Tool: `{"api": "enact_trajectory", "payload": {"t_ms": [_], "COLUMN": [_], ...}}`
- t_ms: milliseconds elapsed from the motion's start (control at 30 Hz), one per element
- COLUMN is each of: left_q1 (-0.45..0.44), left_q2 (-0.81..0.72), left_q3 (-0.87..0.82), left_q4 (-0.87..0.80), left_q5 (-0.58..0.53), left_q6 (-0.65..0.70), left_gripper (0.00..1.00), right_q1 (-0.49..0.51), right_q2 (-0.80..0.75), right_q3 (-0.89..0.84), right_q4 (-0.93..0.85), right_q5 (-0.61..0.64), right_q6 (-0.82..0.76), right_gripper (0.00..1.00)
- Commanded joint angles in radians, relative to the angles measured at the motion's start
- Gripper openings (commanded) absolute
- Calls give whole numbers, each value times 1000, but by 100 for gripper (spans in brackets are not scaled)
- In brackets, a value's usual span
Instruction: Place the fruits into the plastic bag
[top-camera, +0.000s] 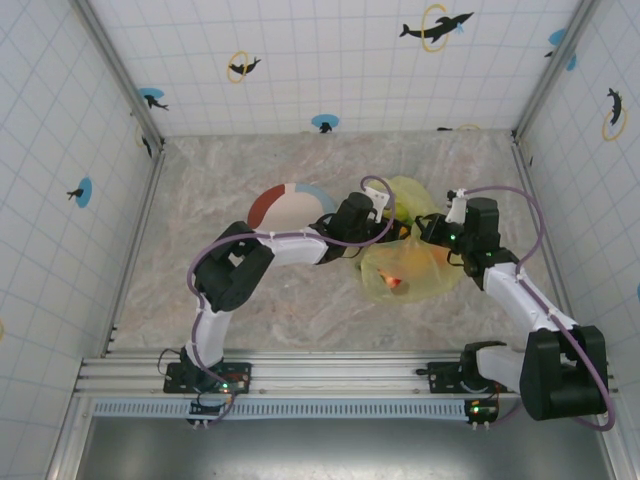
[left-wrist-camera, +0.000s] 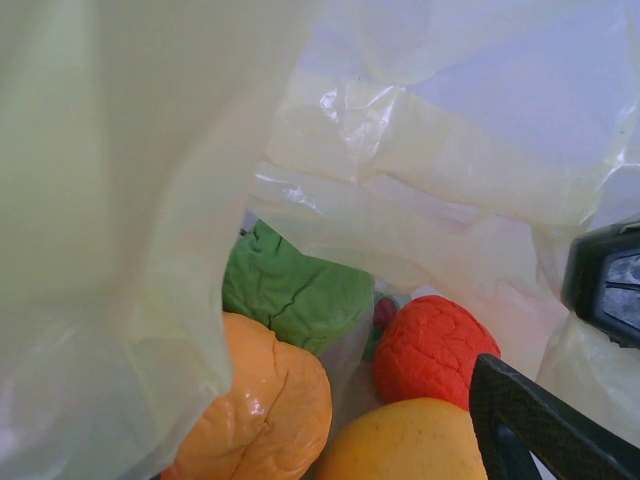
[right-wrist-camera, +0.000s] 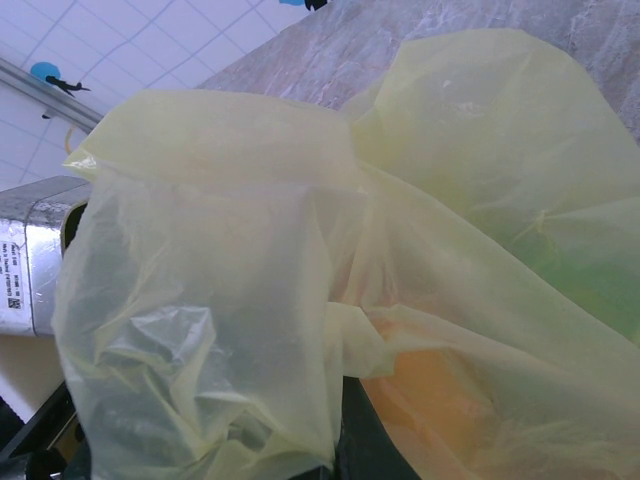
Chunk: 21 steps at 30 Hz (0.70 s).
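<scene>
Site: marbled table (top-camera: 250, 290), with white tiled walls on three sides.
Plastic bag (top-camera: 425, 268): crumpled yellow-green film lying right of the table's centre, between the two arm tips. Its open end faces the left arm.
Plate (top-camera: 290, 205): flat, maroon and white with a pale blue edge. It lies left of the bag, partly under the left arm's wrist.
Left gripper (left-wrist-camera: 530, 325): pushed into the bag's mouth. Its two black fingers (left-wrist-camera: 545, 430) stand well apart, with nothing clamped between them and only film behind.
Fruits, left wrist view: four lie together inside the bag, under a fold of film.
Green fruit (left-wrist-camera: 300, 290): farthest back, wrinkled, partly covered by film.
Red fruit (left-wrist-camera: 435, 350): pebbled skin, right of the green one and just beside the lower finger.
Orange fruit (left-wrist-camera: 265, 400): glossy, low on the left, in front of the green one.
Yellow-orange fruit (left-wrist-camera: 400, 445): at the bottom edge, below the red fruit and close beside the orange fruit.
Top view, through the film: an orange-red blot (top-camera: 393, 282) shows in the bag's near half.
Right gripper (top-camera: 432, 230): at the bag's right edge with its jaws closed. In the right wrist view the film drapes over the camera and bunches low at centre, so it probably pinches the plastic bag, though the pinch itself is hidden.
Right wrist view, bag: an orange glow low in the film and a green tint at the right.
</scene>
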<state>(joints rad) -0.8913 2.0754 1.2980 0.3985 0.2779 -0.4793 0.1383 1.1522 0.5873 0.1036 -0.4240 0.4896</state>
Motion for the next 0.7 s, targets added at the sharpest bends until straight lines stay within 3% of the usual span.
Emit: {"api": "enact_trajectory", "payload": {"t_ms": [0,667], "left_q1": [-1,26], "left_q2": [-44,-362], "left_q3": [4,-215], "left_q4": [2,-165], "left_q5": [15,111], "left_q6": [17,201], "left_gripper": [78,79], "right_q1": [6,6], "right_q2": [-2,5], "right_q3": [14,1], "right_q4": [25,25], "right_q5": [-2,3], "right_q6": [-3,-9], "right_gripper": [0,0]}}
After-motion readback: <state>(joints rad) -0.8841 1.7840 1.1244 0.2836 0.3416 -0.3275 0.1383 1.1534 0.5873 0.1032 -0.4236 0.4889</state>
